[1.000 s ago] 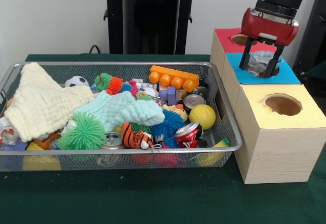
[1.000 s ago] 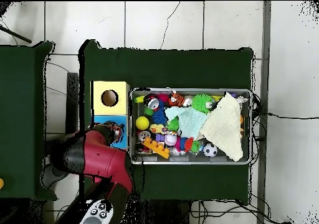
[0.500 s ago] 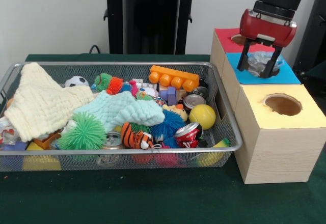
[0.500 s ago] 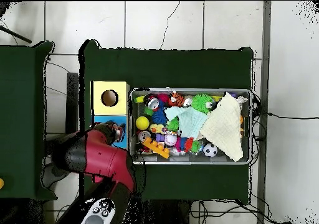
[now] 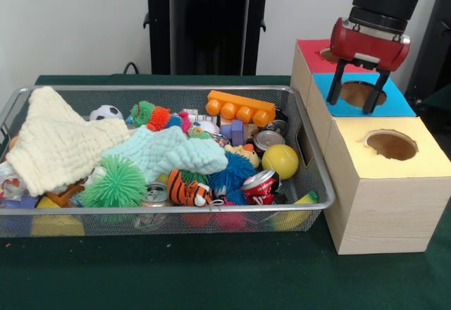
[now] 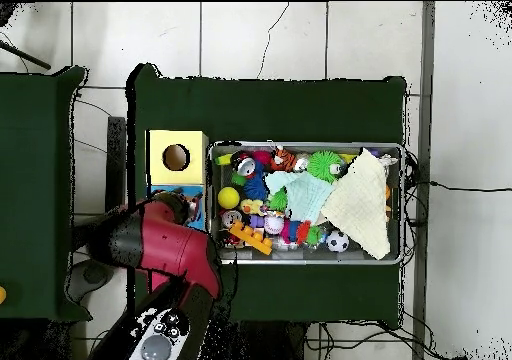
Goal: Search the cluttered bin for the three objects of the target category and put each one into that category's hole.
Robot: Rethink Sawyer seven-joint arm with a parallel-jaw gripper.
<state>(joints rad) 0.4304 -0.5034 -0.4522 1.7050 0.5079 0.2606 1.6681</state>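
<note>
Cans [image 5: 263, 183] lie in the bin [image 5: 310, 165], one red near the front wall, one beside the yellow ball [image 5: 280, 160]. Gripper [image 5: 356, 94] hangs spread and empty over the blue hole [image 5: 363, 93]. For a good next pick, I would lift clear of the boxes first, then come down straight over one can.

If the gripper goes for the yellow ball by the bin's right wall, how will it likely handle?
The yellow ball looks smooth and round, so it may slip from a pinch and roll if nudged. A can and the bin wall flank it, which probably limits rolling but crowds the fingers. It is likely light.
</note>
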